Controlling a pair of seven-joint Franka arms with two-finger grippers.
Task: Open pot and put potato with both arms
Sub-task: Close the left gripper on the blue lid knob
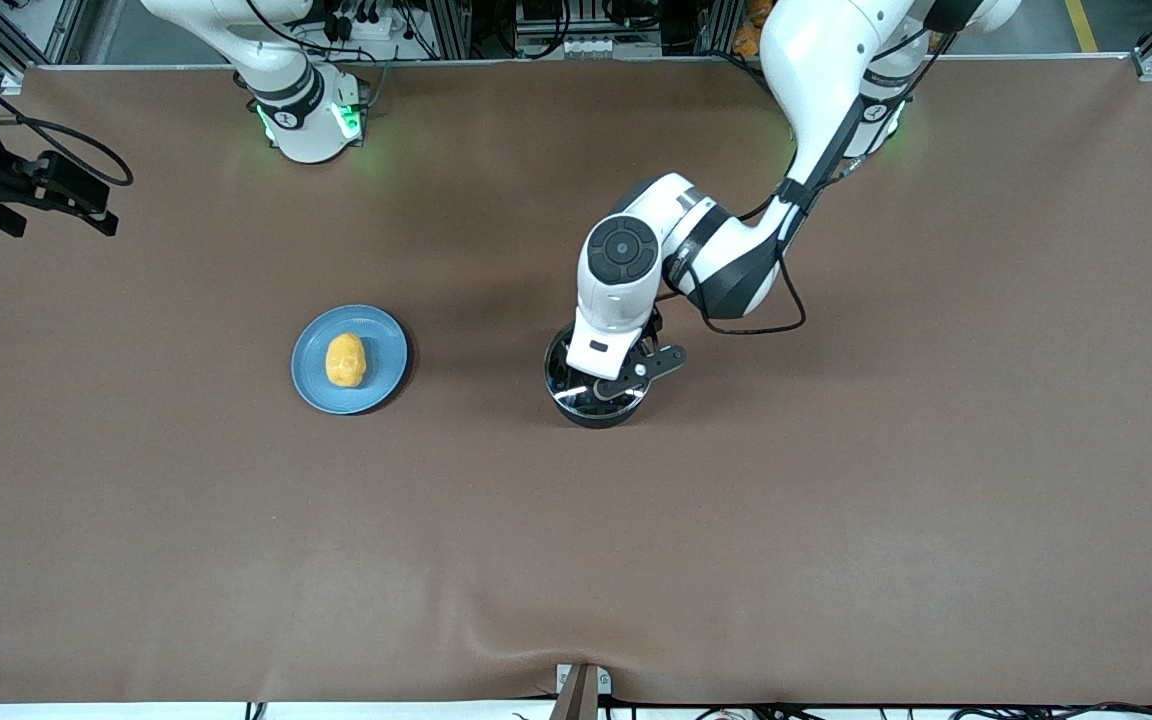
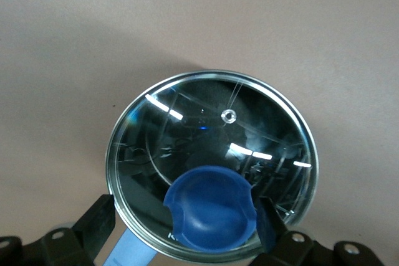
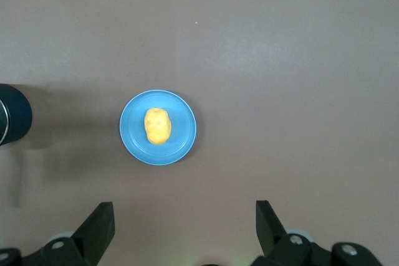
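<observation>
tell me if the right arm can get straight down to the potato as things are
Probably yes. The potato lies uncovered on the blue plate, with nothing over it. The right gripper is open and high above it, and the left gripper is busy over the pot's lid.

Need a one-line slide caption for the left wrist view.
Left gripper open around the blue knob of the pot, glass lid on.

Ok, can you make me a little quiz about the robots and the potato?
1. True or false: the potato is inside the pot.
2. What does the potato lie on? A) blue plate B) bare table C) lid
3. Fill in: the left gripper is over the pot's ___.

Key: 1 false. 2 A. 3 lid; its open fingers straddle the blue knob. The right gripper waits open, high over the table.
</observation>
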